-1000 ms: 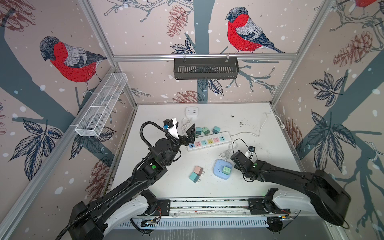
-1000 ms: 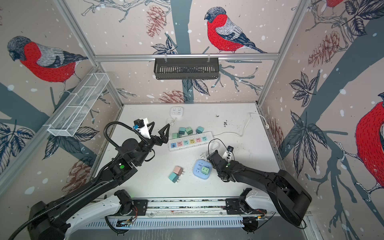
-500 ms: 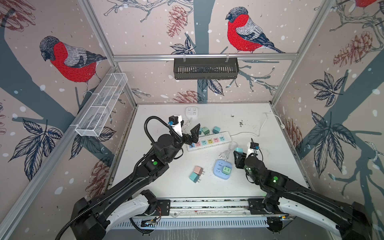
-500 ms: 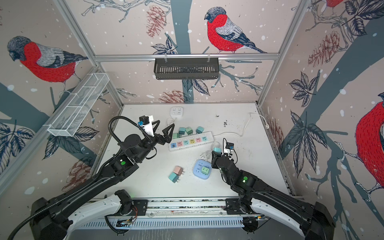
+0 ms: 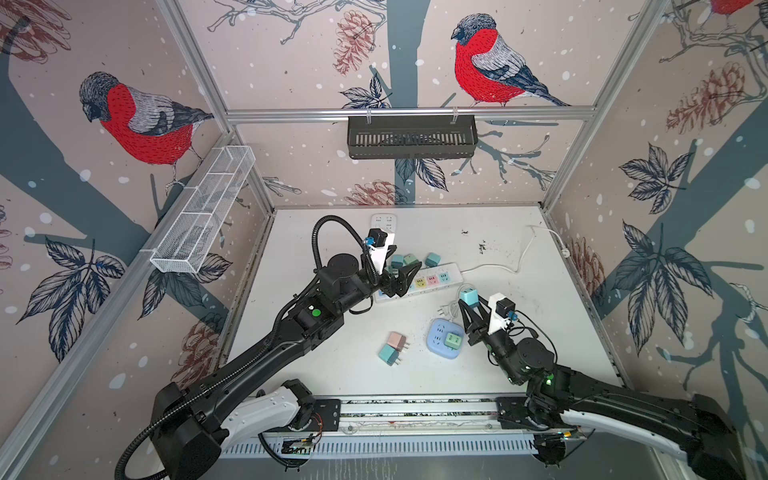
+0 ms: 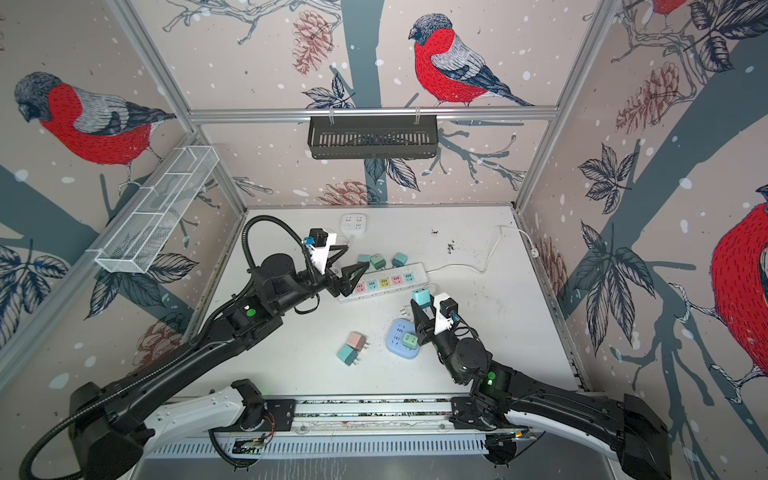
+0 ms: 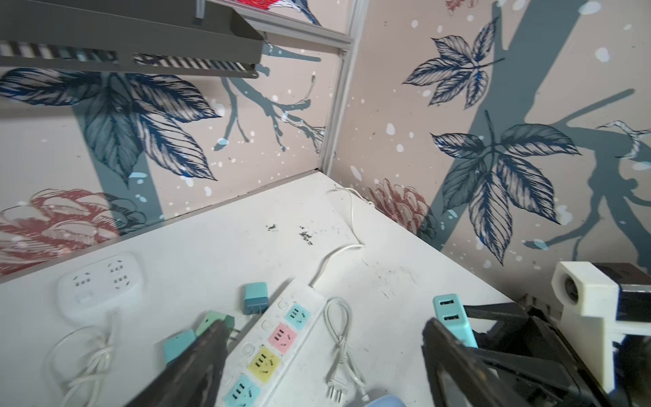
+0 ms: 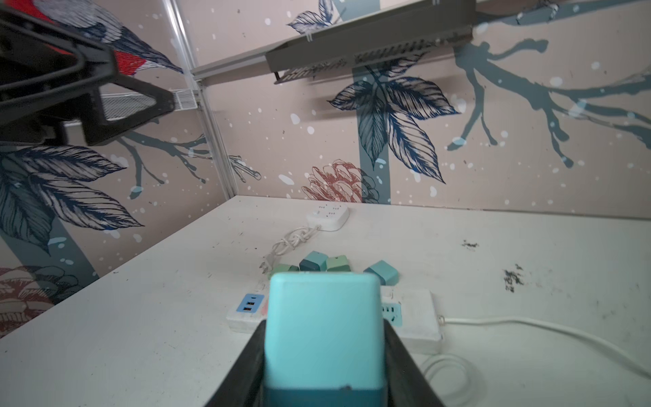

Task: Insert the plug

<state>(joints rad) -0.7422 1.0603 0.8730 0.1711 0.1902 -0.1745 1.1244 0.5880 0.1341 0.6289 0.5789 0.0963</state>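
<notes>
My right gripper [image 5: 469,302] [image 6: 422,305] [image 8: 324,327] is shut on a light blue plug [image 5: 469,296] [image 6: 421,297] [image 8: 322,331], held above the table just in front of the strip's right end. The white power strip [image 5: 451,272] [image 6: 417,272] [image 7: 281,338] [image 8: 412,313] has coloured sockets and lies across the middle of the table. My left gripper [image 5: 401,266] [image 6: 349,264] [image 7: 324,356] hovers open over the strip's left half, with nothing between its fingers. The plug's prongs are hidden.
A round blue socket hub [image 5: 438,345] holds a green plug [image 5: 454,340]. A pink plug [image 5: 397,340] and a teal plug [image 5: 388,354] lie left of it. Several plugs [image 5: 432,259] sit behind the strip. A white square socket [image 5: 383,221] and a loose cable [image 5: 519,262] lie farther back.
My right arm has risen and moved slightly forward, with the blue plug in its gripper. My left gripper has moved right, over the strip, and its jaws have narrowed a little.
</notes>
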